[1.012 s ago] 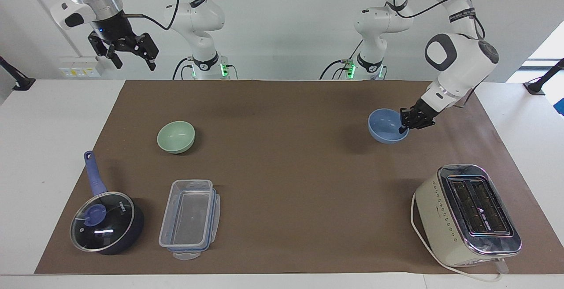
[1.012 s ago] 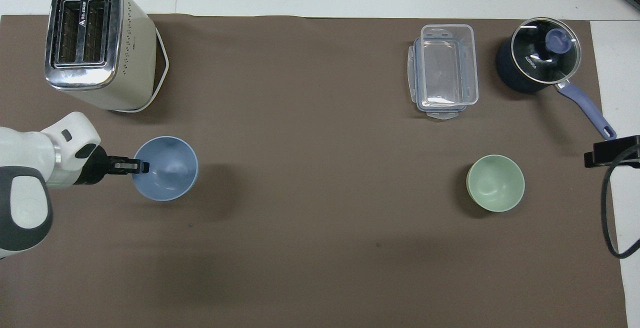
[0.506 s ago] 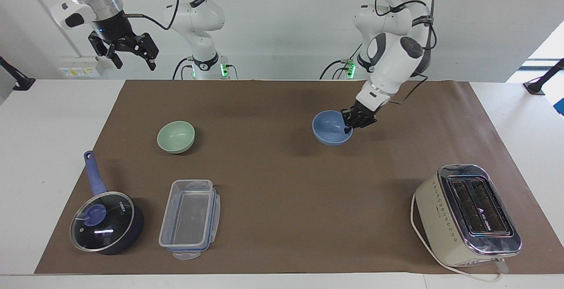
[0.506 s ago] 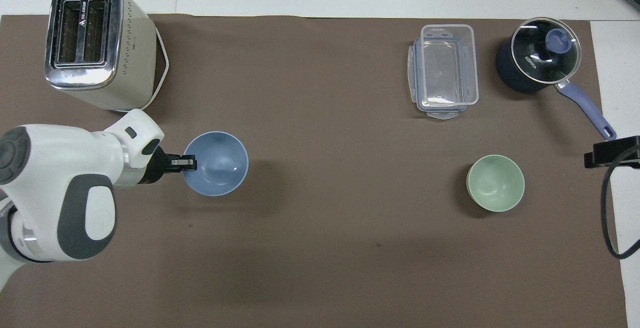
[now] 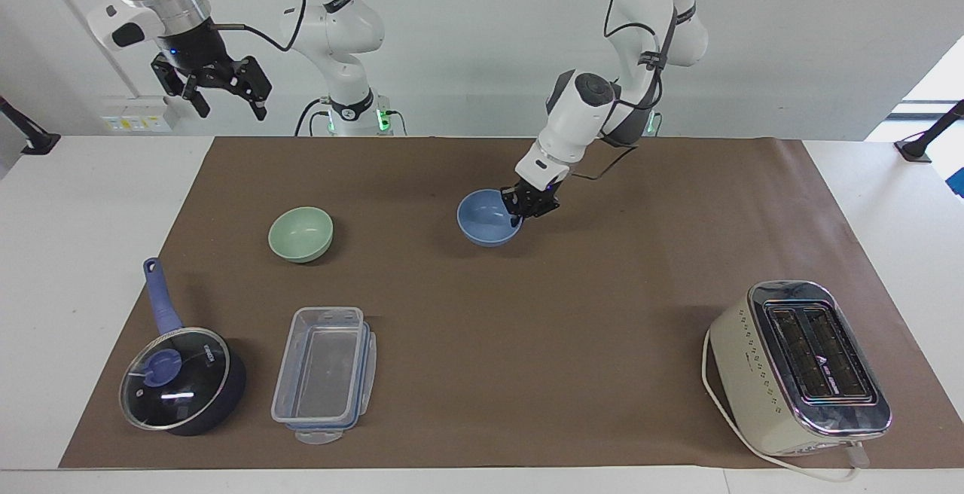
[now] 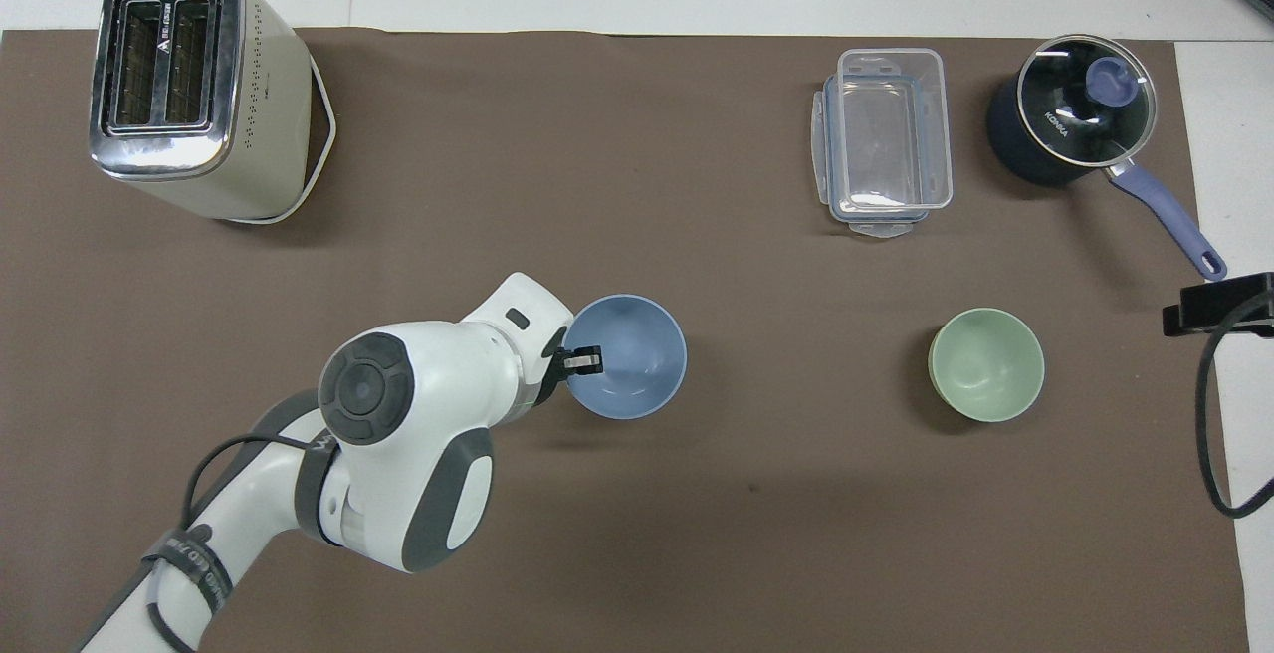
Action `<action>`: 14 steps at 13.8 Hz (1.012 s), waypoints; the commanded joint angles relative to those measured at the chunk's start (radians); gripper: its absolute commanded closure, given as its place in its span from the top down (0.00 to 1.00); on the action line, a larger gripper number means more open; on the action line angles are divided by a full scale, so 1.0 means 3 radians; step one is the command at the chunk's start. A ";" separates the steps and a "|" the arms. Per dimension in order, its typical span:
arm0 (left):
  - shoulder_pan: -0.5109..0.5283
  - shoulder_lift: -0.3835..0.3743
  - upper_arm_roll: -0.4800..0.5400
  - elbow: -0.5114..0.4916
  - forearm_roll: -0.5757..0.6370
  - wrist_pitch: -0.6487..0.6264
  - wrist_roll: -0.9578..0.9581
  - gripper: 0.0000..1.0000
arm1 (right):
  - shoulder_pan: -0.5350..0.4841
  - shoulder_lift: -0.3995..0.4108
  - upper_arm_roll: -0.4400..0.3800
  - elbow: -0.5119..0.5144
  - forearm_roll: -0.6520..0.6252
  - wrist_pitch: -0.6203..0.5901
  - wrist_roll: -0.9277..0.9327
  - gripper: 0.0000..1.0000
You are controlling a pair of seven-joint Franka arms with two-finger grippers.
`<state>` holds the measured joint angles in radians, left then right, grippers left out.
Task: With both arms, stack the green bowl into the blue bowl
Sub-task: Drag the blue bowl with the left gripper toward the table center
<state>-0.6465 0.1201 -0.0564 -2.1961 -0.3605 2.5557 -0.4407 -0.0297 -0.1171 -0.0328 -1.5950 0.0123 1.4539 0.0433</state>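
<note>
Carried from the toaster's end, the blue bowl point(image 5: 489, 218) now hangs over the counter's middle, its rim pinched by our left gripper point(image 5: 527, 204). Our right gripper point(image 5: 218, 91) waits spread above the back corner. The green bowl point(image 5: 300, 233) sits toward the right arm's end. Both look light, stiff and smooth; we judge the rim the best hold.

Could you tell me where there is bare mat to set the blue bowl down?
Bare brown mat runs between the pale green bowl and cream toaster. The left gripper holds the light blue bowl there. It is crowded around the clear plastic container and dark lidded saucepan.
</note>
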 commanded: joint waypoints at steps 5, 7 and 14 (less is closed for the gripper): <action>-0.0238 0.0203 0.0065 -0.0022 0.0077 0.0133 -0.0131 0.00 | -0.0024 -0.0070 -0.0013 -0.0078 0.0025 0.0011 -0.0109 1.00; -0.0269 0.0244 0.0065 -0.0032 0.0077 0.0133 -0.0131 0.09 | -0.0024 -0.0070 -0.0013 -0.0078 0.0025 0.0011 -0.0109 1.00; -0.0116 -0.0123 0.0101 0.0014 0.0097 -0.0326 -0.0075 1.00 | -0.0024 -0.0070 -0.0013 -0.0078 0.0031 0.0006 -0.0109 1.00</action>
<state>-0.6999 0.1684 -0.0394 -2.1848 -0.3584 2.5439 -0.4558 -0.0298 -0.1175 -0.0328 -1.5952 0.0123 1.4539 0.0433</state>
